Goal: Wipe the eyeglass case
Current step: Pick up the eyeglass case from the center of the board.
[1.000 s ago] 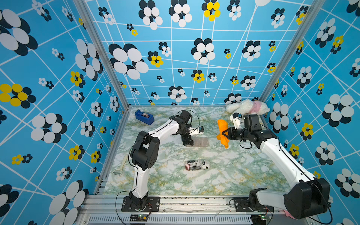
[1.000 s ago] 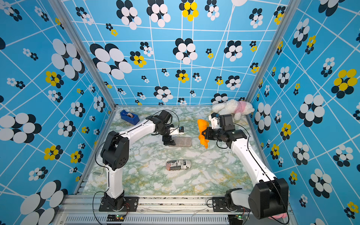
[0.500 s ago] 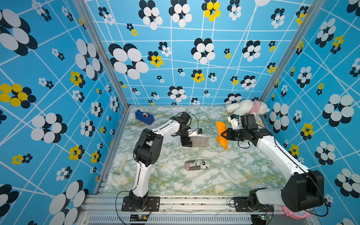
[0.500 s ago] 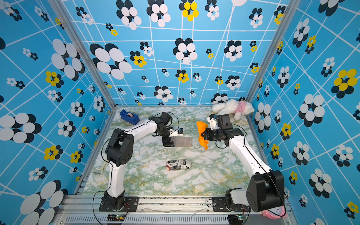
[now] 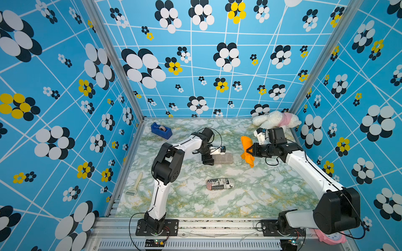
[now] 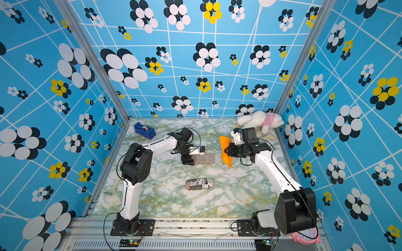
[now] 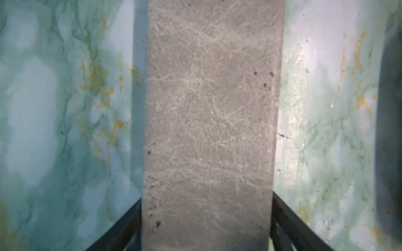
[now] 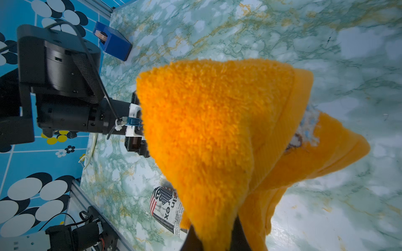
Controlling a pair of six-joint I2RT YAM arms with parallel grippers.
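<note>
item: grey eyeglass case (image 5: 223, 158), flat on marble table (image 5: 261, 195), mid-field. left gripper (image 5: 208, 160): closing across one end, fingers (image 7: 124, 226) not yet gripping the long sides. right gripper (image 5: 250, 151): closed on orange cloth (image 5: 245, 141), hanging near case's free end, not touching. risks i see: one-end hold, so wipe pressure may pivot case; loose cloth may snag left gripper or drag on table.
</note>
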